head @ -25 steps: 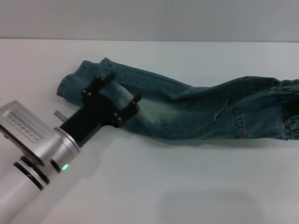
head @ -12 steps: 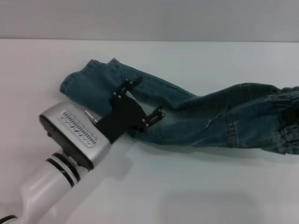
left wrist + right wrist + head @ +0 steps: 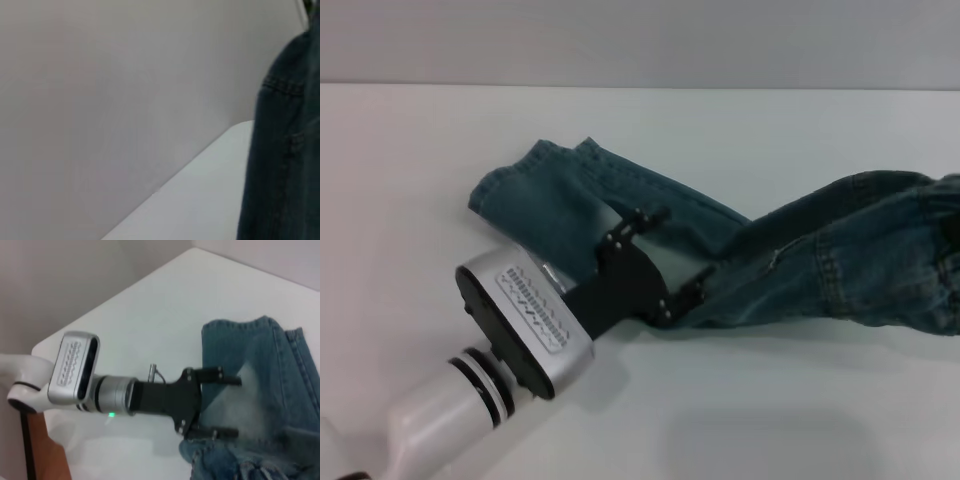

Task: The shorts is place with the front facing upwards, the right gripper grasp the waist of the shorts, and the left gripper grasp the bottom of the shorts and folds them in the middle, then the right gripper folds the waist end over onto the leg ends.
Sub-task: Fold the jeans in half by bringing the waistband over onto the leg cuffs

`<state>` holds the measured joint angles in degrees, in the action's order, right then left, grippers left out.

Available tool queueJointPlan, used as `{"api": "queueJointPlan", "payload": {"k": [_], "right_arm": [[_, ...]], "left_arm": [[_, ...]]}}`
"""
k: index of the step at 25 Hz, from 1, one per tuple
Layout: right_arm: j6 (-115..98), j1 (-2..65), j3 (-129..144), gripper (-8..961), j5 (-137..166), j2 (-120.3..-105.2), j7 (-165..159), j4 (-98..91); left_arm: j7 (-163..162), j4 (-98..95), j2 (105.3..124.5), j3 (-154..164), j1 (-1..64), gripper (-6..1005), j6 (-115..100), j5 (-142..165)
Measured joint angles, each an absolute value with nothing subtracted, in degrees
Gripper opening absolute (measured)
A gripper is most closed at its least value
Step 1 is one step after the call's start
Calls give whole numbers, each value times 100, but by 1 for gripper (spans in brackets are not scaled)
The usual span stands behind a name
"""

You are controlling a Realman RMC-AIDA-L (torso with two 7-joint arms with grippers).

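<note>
The blue denim shorts [image 3: 820, 270] lie across the white table, doubled lengthwise, with the leg ends [image 3: 505, 185] at the left. The waist [image 3: 945, 205] runs off the right edge and hangs raised above the table. My left gripper [image 3: 675, 247] sits over the middle of the legs, open, its two prongs spread with faded denim between them. The right wrist view shows the same gripper [image 3: 236, 407] past the flat hems [image 3: 240, 327]. The left wrist view shows mostly grey wall and a corner of the table, with a hanging fold of denim [image 3: 280, 150] at its right edge. I cannot make out the right gripper.
The white table [image 3: 770, 400] stretches bare in front of the shorts and behind them up to the grey wall. In the right wrist view the table's corner edge [image 3: 35, 347] lies close behind the left arm.
The left gripper has slid right along the legs, from near the hems to mid-leg. The hems shifted slightly right, and the waist end rose higher at the right edge.
</note>
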<state>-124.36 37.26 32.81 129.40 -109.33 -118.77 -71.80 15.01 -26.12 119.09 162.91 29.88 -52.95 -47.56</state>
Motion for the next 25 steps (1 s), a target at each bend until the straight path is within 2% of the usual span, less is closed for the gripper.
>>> {"api": "queueJointPlan", "payload": {"k": [9, 19, 25], "right_arm": [[-12424, 3862, 3209, 38, 12528, -10759, -12081, -7175], [-12459, 4162, 3291, 37, 12516, -10659, -12083, -6764], [-12468, 4277, 3467, 37, 12491, -10659, -11998, -6557]], "left_arm": [[1476, -3197, 11901, 16295, 2702, 827, -5231, -4036], [1462, -3657, 11891, 16426, 2617, 826, -5167, -3919], [1460, -3760, 11895, 16452, 2583, 826, -5137, -3916]]}}
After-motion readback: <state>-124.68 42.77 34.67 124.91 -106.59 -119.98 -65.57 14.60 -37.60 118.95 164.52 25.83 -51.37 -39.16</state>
